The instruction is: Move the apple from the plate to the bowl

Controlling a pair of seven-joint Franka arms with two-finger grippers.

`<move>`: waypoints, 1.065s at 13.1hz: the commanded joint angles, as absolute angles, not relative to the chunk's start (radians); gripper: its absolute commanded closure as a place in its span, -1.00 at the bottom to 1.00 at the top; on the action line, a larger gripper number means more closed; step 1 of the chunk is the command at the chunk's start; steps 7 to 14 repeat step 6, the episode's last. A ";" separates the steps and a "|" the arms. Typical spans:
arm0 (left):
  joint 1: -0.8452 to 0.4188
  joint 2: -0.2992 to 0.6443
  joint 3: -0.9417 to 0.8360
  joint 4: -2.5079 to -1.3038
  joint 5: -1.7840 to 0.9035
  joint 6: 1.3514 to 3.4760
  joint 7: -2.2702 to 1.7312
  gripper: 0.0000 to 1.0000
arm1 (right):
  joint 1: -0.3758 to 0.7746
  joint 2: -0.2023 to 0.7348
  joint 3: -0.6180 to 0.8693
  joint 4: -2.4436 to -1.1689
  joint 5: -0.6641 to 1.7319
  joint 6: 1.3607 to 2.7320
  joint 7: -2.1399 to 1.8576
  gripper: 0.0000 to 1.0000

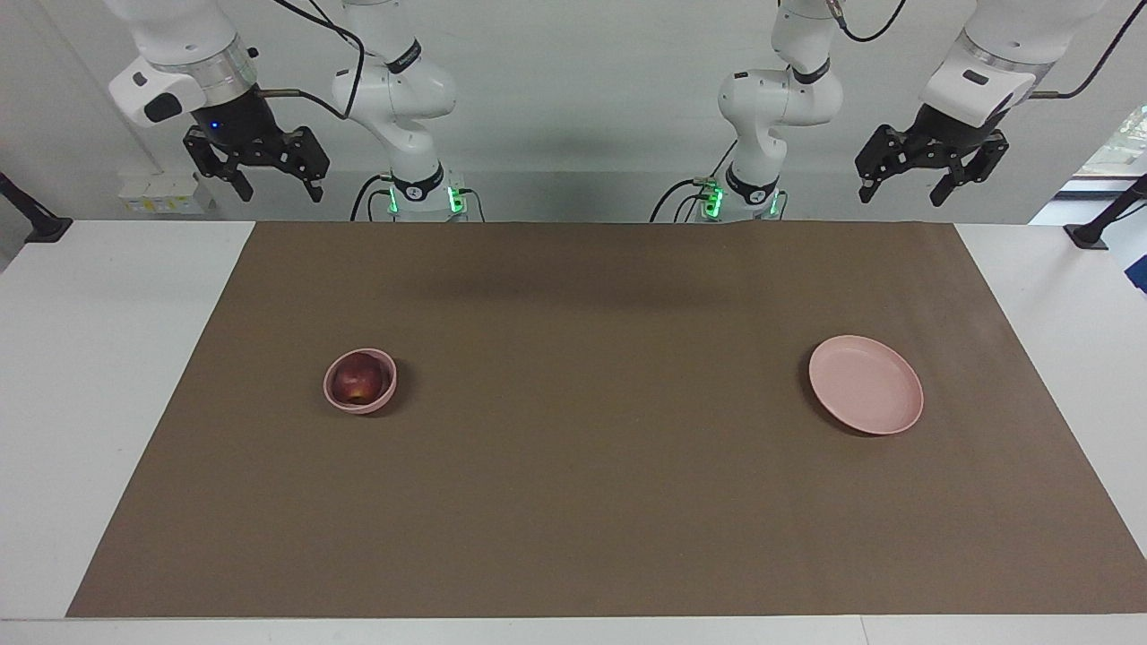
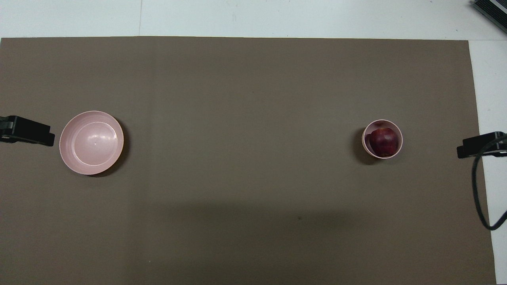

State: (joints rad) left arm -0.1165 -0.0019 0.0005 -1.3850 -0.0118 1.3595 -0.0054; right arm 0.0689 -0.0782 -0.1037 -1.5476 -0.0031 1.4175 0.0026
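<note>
The dark-red apple [image 1: 357,379] [image 2: 383,141] lies inside the small deep pink bowl [image 1: 381,397] [image 2: 367,132], toward the right arm's end of the mat. The flat pink plate [image 1: 866,384] [image 2: 91,142] is bare, toward the left arm's end. My right gripper [image 1: 274,191] hangs open and empty high up near its base, at the right arm's end of the table. My left gripper [image 1: 902,193] hangs open and empty high up at the left arm's end. Only black edges of the left gripper [image 2: 27,134] and the right gripper [image 2: 481,144] show in the overhead view.
A brown mat [image 1: 591,448] [image 2: 245,198] covers most of the white table [image 1: 107,358]. A black cable [image 2: 477,190] loops down at the right arm's end. Black clamps [image 1: 1098,228] stand at the table's corners near the robots.
</note>
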 commanded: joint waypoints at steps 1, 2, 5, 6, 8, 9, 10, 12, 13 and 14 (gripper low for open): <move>-0.112 -0.015 -0.003 -1.394 0.005 1.377 -0.012 -1.00 | 0.057 -0.098 -0.095 -1.569 -0.011 1.436 -0.021 -1.00; -0.110 -0.015 -0.003 -1.394 0.005 1.379 -0.012 -1.00 | 0.058 -0.100 -0.097 -1.569 -0.009 1.436 -0.018 -1.00; -0.110 -0.017 -0.002 -1.396 0.005 1.379 -0.012 -1.00 | 0.058 -0.098 -0.094 -1.569 -0.009 1.433 -0.023 -1.00; -0.110 -0.017 -0.002 -1.397 0.005 1.379 -0.012 -1.00 | 0.058 -0.098 -0.095 -1.569 -0.009 1.434 -0.021 -1.00; -0.110 -0.017 -0.002 -1.397 0.005 1.379 -0.012 -1.00 | 0.058 -0.098 -0.095 -1.569 -0.009 1.434 -0.021 -1.00; -0.110 -0.017 -0.002 -1.397 0.005 1.379 -0.012 -1.00 | 0.058 -0.098 -0.095 -1.569 -0.009 1.434 -0.021 -1.00; -0.110 -0.017 -0.002 -1.397 0.005 1.379 -0.012 -1.00 | 0.058 -0.098 -0.095 -1.569 -0.009 1.434 -0.021 -1.00; -0.110 -0.017 -0.002 -1.397 0.005 1.379 -0.012 -1.00 | 0.058 -0.098 -0.095 -1.569 -0.009 1.434 -0.021 -1.00; -0.110 -0.017 -0.002 -1.397 0.005 1.379 -0.012 -1.00 | 0.058 -0.098 -0.095 -1.569 -0.009 1.434 -0.021 -1.00; -0.110 -0.017 -0.002 -1.397 0.005 1.379 -0.012 -1.00 | 0.058 -0.098 -0.095 -1.569 -0.009 1.434 -0.021 -1.00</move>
